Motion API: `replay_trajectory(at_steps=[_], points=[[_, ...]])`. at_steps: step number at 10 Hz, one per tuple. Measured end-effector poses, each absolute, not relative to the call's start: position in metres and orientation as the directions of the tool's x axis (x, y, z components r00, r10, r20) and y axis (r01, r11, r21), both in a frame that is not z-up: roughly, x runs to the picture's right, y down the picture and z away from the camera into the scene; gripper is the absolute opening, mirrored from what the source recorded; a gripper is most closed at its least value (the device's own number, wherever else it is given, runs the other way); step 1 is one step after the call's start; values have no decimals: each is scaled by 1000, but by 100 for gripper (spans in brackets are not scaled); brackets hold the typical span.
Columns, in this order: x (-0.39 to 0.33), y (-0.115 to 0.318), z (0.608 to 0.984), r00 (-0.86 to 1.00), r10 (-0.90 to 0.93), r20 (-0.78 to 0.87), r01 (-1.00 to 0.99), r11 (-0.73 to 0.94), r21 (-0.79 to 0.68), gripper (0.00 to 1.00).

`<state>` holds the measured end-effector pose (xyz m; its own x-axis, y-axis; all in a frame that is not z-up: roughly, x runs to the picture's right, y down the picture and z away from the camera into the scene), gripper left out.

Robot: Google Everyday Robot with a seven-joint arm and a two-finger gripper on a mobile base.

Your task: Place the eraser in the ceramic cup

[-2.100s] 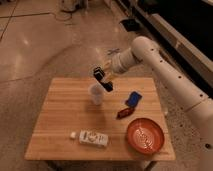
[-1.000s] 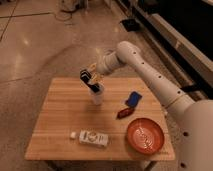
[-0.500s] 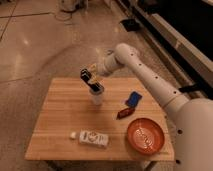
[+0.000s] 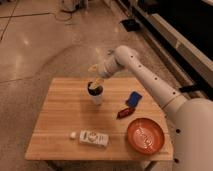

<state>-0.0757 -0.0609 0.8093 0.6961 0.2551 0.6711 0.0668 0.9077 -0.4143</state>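
One eraser (image 4: 93,86) under hand (image 4: 95,74)

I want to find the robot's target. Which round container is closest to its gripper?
The small white ceramic cup, directly under the gripper; the wide orange bowl sits far off.

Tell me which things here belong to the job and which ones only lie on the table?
Job: black eraser sitting in the top of the small white ceramic cup; gripper just above it.

Lying about: flat blue rectangle, small dark red object, orange bowl, white bottle on its side.

The table (image 4: 60,125) looked like matt wood; the cup (image 4: 95,95) smooth white ceramic, below the pale gripper (image 4: 96,75); the bowl (image 4: 145,136) glossy.
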Motion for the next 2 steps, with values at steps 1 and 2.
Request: replay_trajectory(at_steps=[1, 2], points=[[-73, -59, 811, 698, 259, 668, 65, 905, -420, 80], [-71, -59, 811, 699, 260, 667, 63, 906, -419, 80]])
